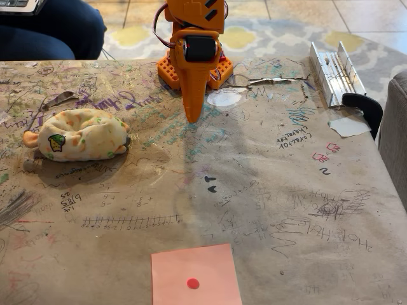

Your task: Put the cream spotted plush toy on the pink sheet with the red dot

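Note:
The cream spotted plush toy (pixel 79 135) lies on the left of the table, soft and oval, with green and orange spots and a small orange nub at its left end. The pink sheet with the red dot (pixel 195 274) lies flat at the front edge, near the middle; its dot sits at the sheet's centre. My orange gripper (pixel 192 117) hangs point-down at the back centre of the table, well right of the plush and far behind the sheet. Its fingers taper together to one tip with nothing between them.
Brown scribbled paper covers the table (pixel 267 210). A metal rail clamp (pixel 335 71) with a black handle (pixel 364 108) sits at the back right. White paper scraps (pixel 224 97) lie near the arm's base. A person's knees (pixel 51 28) show behind the table's left.

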Motion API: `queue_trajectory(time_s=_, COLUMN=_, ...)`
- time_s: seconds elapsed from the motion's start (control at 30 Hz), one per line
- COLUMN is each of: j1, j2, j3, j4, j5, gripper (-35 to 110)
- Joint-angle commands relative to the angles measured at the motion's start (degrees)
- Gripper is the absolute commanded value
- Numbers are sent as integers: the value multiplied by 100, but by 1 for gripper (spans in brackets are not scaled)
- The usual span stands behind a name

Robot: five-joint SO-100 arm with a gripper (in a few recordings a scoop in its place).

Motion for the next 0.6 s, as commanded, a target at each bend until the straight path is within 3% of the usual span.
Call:
queue_trajectory(time_s=0.0, j1=-4034, j2=26, j3=527, j4=448, j5=-6434, gripper=5)
queue_trajectory(time_s=0.2, j1=-4140, j2=9, j3=527, j4=457, j5=-6750, gripper=5)
queue_trajectory(time_s=0.37, j1=-4983, j2=18, j3=527, j4=360, j5=-5757, gripper=0)
queue_trajectory(time_s=0.57, j1=-2909, j2=18, j3=527, j4=439, j5=-6495, gripper=0)
